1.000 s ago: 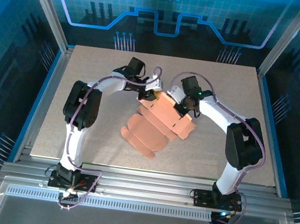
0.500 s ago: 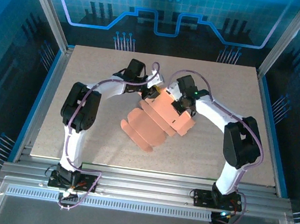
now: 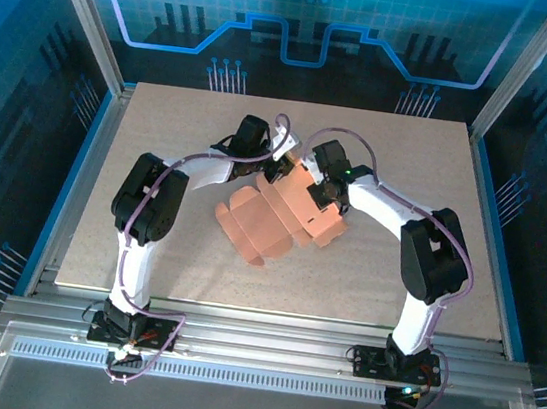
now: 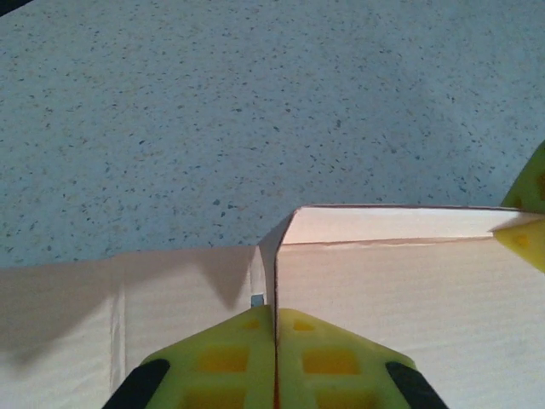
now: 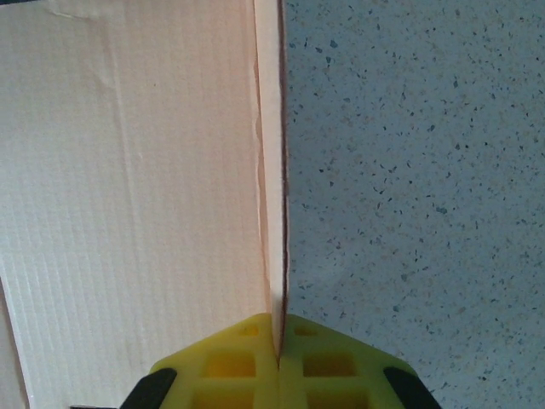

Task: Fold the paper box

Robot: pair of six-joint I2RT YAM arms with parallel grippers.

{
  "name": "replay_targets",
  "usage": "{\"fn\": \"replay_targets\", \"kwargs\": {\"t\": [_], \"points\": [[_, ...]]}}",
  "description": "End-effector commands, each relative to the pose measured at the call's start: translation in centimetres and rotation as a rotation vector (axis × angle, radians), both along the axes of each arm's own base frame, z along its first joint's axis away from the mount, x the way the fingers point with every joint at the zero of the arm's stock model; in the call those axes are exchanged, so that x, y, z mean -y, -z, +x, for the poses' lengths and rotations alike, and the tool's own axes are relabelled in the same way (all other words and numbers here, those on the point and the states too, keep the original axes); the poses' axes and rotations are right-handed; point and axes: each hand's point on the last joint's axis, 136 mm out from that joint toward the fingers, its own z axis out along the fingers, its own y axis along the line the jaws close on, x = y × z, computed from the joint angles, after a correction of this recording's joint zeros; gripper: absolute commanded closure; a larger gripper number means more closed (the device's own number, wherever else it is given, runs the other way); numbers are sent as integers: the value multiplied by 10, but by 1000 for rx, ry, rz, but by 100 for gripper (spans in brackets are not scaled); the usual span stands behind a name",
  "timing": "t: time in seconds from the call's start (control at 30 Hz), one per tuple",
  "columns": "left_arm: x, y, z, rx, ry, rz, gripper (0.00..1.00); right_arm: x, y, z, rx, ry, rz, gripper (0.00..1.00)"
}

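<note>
Salmon-orange thin die-cut cardboard sheet, the paper box (image 3: pixel 270 229), lies mid-way on grey speckled table (image 3: pixel 396 271). Pads clamped on its upright flaps: left gripper (image 4: pixel 274 313) one, right gripper (image 5: pixel 278 328) another. Likely light, springy, crease-prone; grip flaps near creases.

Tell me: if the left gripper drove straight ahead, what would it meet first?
Probably the paper box itself: the left gripper, shut on a raised flap, faces that flap's folded edge; beyond it lies the table.
</note>
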Motion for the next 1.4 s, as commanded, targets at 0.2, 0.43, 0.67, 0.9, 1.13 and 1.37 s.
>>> {"fn": "replay_targets", "kwargs": {"t": [0.2,0.43,0.67,0.9,1.13,1.37], "points": [[30,-30,-13,-64,-60,-180,86,-19,-11,11,23,51,106,100],[34,-26,-6,-215,-234,-295,90,-16,-9,14,19,127,119,100],[46,-24,-5,-234,-319,-411,94,-20,-7,14,-15,215,181,100],[66,-25,-8,-208,-378,-428,90,-31,3,11,-66,267,218,100],[69,-21,-13,-167,-354,-352,77,-28,1,11,-51,259,196,100],[39,-43,-15,-107,-367,-354,47,-18,-7,10,-12,201,192,100]]}}
